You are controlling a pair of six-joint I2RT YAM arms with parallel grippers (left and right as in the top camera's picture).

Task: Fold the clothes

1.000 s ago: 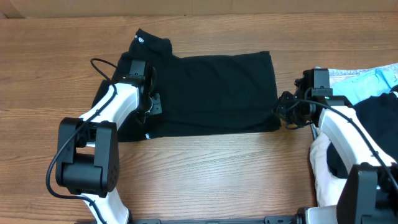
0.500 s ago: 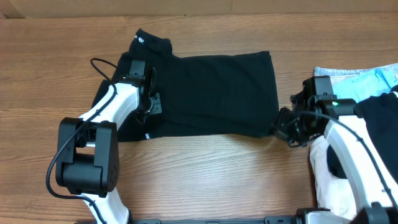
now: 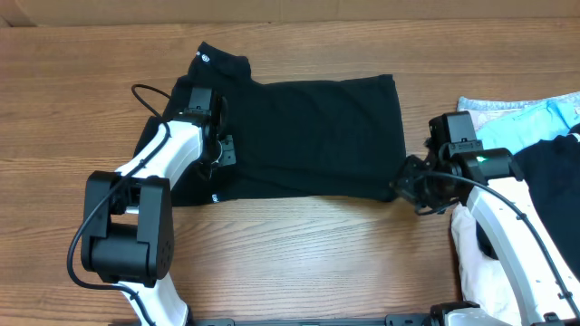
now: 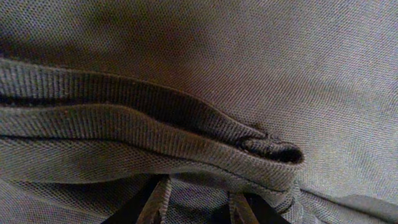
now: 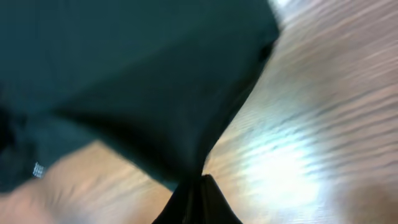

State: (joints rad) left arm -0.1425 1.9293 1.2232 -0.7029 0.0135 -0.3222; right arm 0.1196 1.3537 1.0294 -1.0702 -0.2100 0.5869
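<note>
Black T-shirt (image 3: 317,136): spread flat on the wooden table (image 3: 299,263), lying from the centre out toward 10 o'clock, one sleeve poking up at 11.
Neck label (image 3: 205,60): a small white mark, seen at the shirt's 11 o'clock tip.
Hem tag (image 3: 215,196): a tiny white fleck at the shirt's 8 o'clock edge.
Left gripper (image 3: 220,152): set down on the shirt's 9 o'clock side, its arm reaching in from 7.
Left fingers (image 4: 152,202): seen a little apart in the wrist view, with a ribbed band (image 4: 155,130) of the shirt folded across just above them. Whether cloth is clamped cannot be told.
Right gripper (image 3: 401,188): placed at the shirt's 4 o'clock corner.
Right fingers (image 5: 199,205): pressed together on a pulled-up peak of black cloth; the wrist view is blurred, but the corner is pinched.
Light-blue garment (image 3: 535,118): laid at the table's 3 o'clock edge, well apart from the shirt.
Rumpled black garment (image 3: 553,172): bunched just below the blue one, toward 4 o'clock.
</note>
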